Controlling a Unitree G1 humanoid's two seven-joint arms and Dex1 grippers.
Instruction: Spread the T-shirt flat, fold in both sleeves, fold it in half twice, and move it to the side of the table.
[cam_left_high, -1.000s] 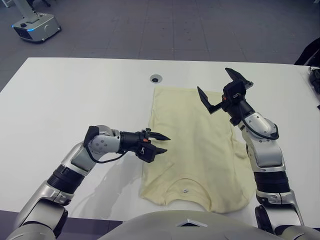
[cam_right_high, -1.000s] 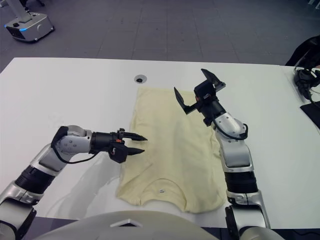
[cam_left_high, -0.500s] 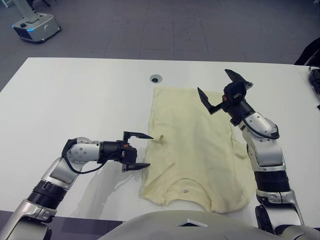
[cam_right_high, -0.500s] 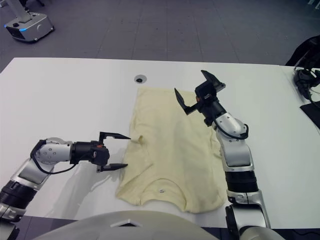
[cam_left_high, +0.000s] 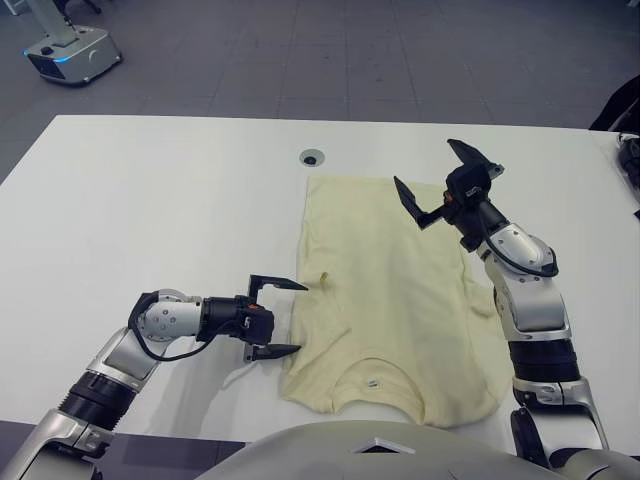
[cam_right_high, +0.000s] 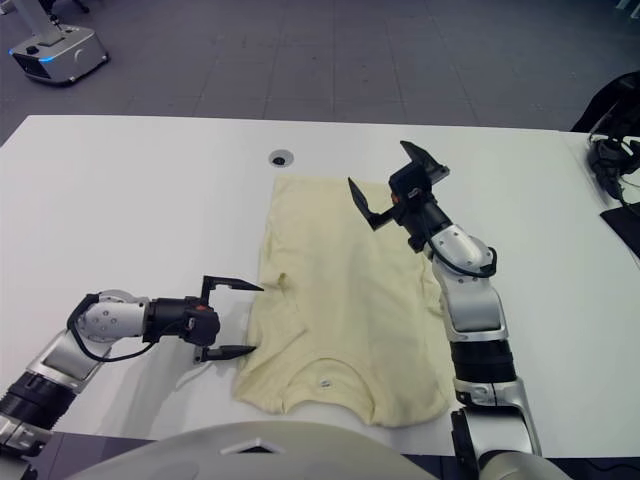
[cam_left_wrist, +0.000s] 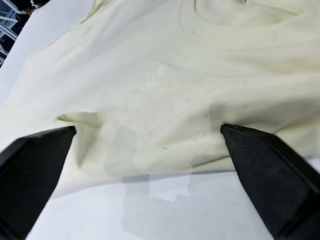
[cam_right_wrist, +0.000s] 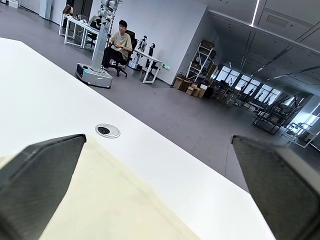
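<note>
A pale yellow T-shirt (cam_left_high: 395, 290) lies on the white table (cam_left_high: 150, 200), its left sleeve folded in and its collar (cam_left_high: 375, 372) toward the near edge. A small raised pucker (cam_left_high: 322, 277) stands on its left border. My left gripper (cam_left_high: 279, 317) is open, low at the shirt's left edge, both fingertips just above the cloth's edge, nothing held. The left wrist view has the shirt's folded left edge (cam_left_wrist: 150, 150) between the two fingers. My right gripper (cam_left_high: 437, 186) is open, raised above the shirt's far right corner, fingers spread wide and empty.
A round cable grommet (cam_left_high: 312, 157) sits in the table just beyond the shirt's far left corner. Dark gear (cam_right_high: 610, 165) lies at the table's right edge. Wide bare table stretches to the left. A floor robot (cam_left_high: 70, 52) stands far off beyond the table.
My left gripper opened, drew back toward the near left and dropped to the shirt's left edge. The edge now shows a small pucker. The right arm stayed still.
</note>
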